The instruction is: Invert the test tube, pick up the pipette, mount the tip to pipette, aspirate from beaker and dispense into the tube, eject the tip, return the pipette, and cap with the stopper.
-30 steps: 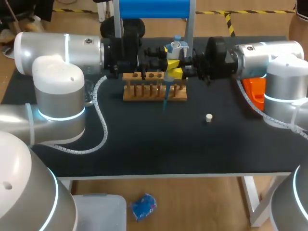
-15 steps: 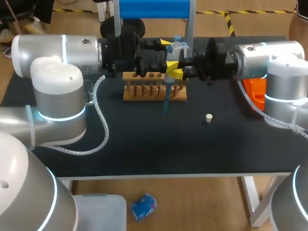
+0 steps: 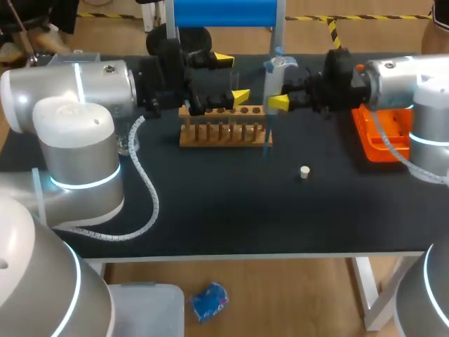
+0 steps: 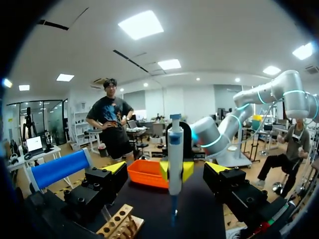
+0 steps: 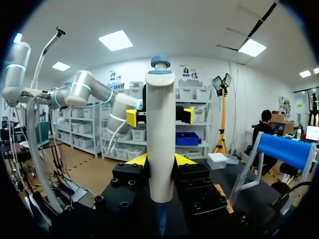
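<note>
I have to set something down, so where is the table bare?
Bare: the wide strip from the rack to the table's front edge, save the small stopper. Crowded: above the rack, where left pincer, right pincer and pipette hang.

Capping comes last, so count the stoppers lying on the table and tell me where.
1. The stopper lies on the black table, in front of and to the right of the wooden rack. Another could be hidden from these views.

Overhead; opposed wrist views, pipette (image 4: pixel 175 154) between
</note>
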Available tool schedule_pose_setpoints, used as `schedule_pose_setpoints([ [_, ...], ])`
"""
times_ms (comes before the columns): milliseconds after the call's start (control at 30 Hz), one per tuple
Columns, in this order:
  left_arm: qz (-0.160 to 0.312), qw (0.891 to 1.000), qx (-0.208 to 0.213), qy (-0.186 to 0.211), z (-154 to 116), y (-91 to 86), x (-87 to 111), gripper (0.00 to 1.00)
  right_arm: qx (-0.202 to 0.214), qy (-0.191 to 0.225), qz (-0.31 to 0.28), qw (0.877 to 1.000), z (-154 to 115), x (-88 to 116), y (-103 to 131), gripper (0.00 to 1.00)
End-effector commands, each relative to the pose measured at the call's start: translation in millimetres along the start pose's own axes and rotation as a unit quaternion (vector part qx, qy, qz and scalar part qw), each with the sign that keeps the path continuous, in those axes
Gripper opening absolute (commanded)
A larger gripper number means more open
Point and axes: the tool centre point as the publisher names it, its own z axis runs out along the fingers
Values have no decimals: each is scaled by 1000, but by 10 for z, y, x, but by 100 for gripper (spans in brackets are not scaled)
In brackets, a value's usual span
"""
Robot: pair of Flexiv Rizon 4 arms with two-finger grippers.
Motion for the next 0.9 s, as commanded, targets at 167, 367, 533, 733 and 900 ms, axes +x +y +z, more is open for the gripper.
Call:
schedule_pose_setpoints([
  [167,1,1000,5,-1,36,18,-14,100,-4,-11,-7,1000,-460,14,104,0],
  [367,1,1000,5,-1,36,18,-14,100,-1,-23,-6,1000,-817,-95,125,0],
  [533,1,1000,5,-1,36,18,-14,100,-13,-47,-1,999,-1163,-135,144,0],
  [733,1,1000,5,-1,36,18,-14,100,-4,-77,-3,997,-1653,-153,193,0],
  [900,1,1000,5,-1,36,18,-14,100,-4,-105,-8,994,-2044,-153,274,0],
])
